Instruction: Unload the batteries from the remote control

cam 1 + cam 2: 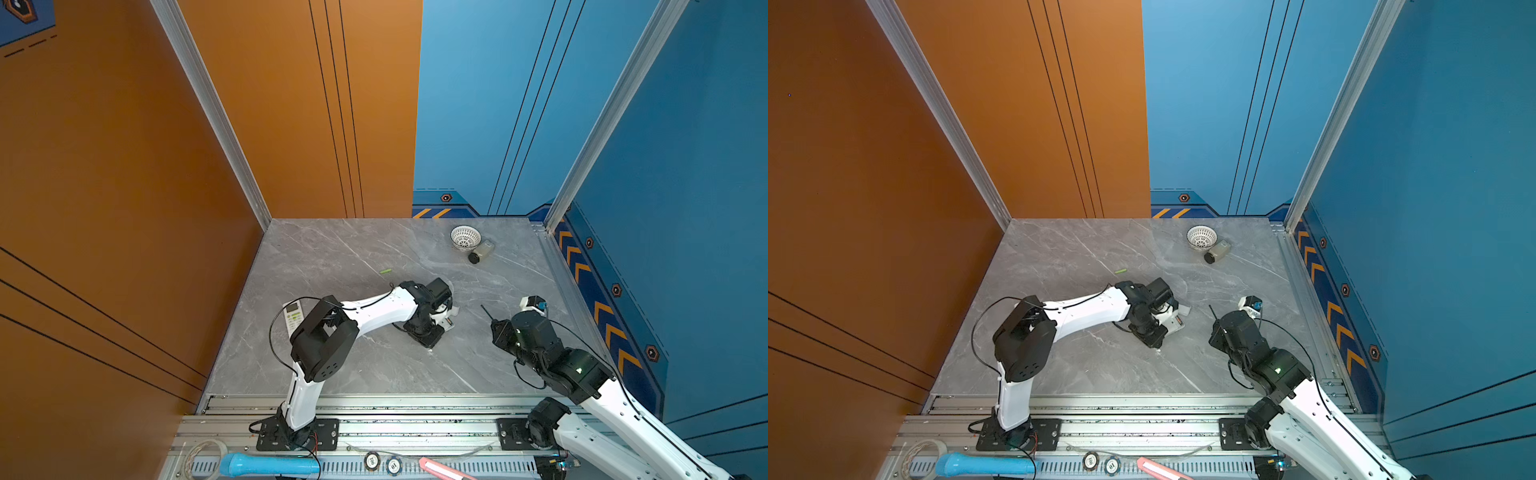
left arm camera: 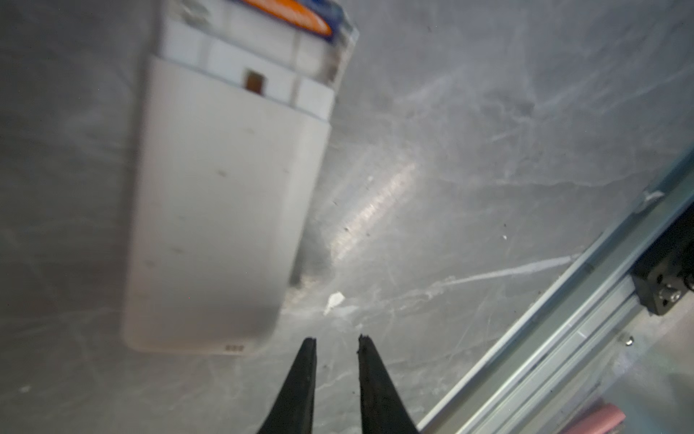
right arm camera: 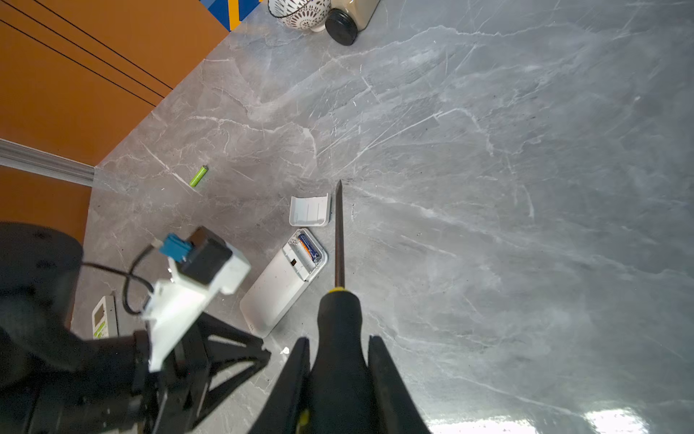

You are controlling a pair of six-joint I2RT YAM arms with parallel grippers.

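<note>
Left gripper (image 2: 336, 340): jaws narrowly parted and empty, low over the grey marble-look table (image 2: 488, 150), just beside the closed end of the face-down white plastic remote control (image 2: 218, 210). An orange-and-blue battery (image 3: 308, 248) lies crosswise in the open bay at the remote's far end, right of centre in both top views. Right gripper (image 3: 338, 340) clenches the black-and-yellow-handled screwdriver (image 3: 339, 233), whose tip is near that end. A light green battery (image 1: 385, 271) lies loose, up and left of it.

Two remotes lie on the tabletop (image 1: 332, 257): a white remote control (image 3: 279, 285), back up with its compartment open, and a green-buttoned remote control (image 1: 293, 316) at the left. Two batteries show: one light green battery (image 3: 199, 176) lying loose and one orange-and-blue battery (image 3: 308, 248) in the compartment. There is one white cover (image 3: 310, 210), one screwdriver (image 3: 339, 308), one perforated white bowl (image 1: 465, 237) and one black-lidded jar (image 1: 482, 250).
</note>
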